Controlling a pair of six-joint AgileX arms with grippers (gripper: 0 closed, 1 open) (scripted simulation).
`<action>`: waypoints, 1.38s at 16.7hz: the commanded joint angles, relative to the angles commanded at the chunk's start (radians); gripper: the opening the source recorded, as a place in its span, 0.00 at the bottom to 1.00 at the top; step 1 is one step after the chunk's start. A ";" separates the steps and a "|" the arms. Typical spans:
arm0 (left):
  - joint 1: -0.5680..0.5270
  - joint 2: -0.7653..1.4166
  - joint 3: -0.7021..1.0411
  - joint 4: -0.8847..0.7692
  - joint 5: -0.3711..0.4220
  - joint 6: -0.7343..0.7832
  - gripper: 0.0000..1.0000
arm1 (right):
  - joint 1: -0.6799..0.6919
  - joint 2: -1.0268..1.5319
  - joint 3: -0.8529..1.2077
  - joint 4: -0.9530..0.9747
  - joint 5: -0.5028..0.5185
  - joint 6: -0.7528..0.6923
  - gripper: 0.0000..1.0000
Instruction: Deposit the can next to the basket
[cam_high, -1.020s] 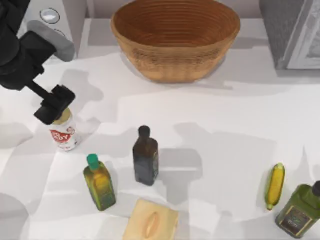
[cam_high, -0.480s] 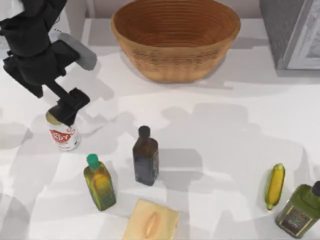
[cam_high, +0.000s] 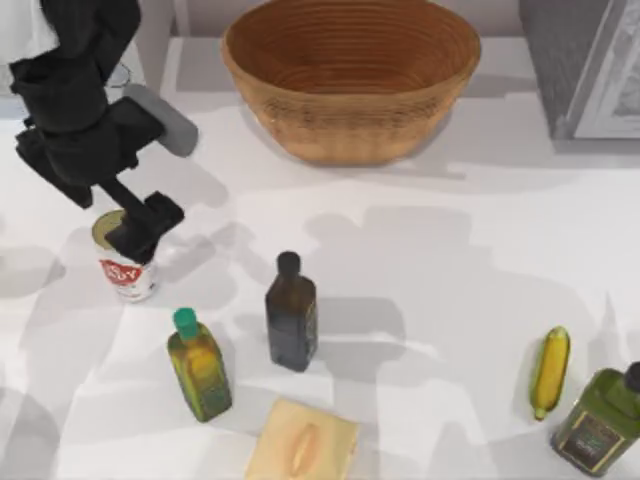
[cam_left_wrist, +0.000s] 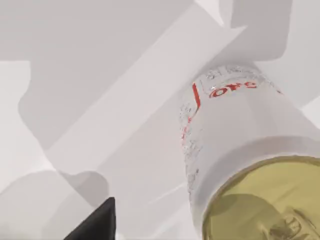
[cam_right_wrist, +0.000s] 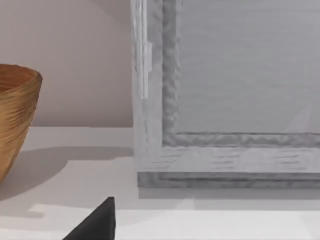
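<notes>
White can under left gripper, seemingly ungrasped.

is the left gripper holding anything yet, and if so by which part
It cannot be told. The left gripper sits over the top of the can, which stands upright on the table.

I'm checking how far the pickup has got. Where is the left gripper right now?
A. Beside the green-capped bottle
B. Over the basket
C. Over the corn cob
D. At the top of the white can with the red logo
D: in the top view the left gripper sits at the pale gold top of the can, at the table's left, well apart from the basket.
</notes>
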 joint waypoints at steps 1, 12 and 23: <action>0.000 0.008 -0.025 0.042 0.000 0.000 1.00 | 0.000 0.000 0.000 0.000 0.000 0.000 1.00; 0.000 0.035 -0.107 0.146 0.000 0.000 0.70 | 0.000 0.000 0.000 0.000 0.000 0.000 1.00; 0.000 0.035 -0.107 0.146 0.000 0.000 0.00 | 0.000 0.000 0.000 0.000 0.000 0.000 1.00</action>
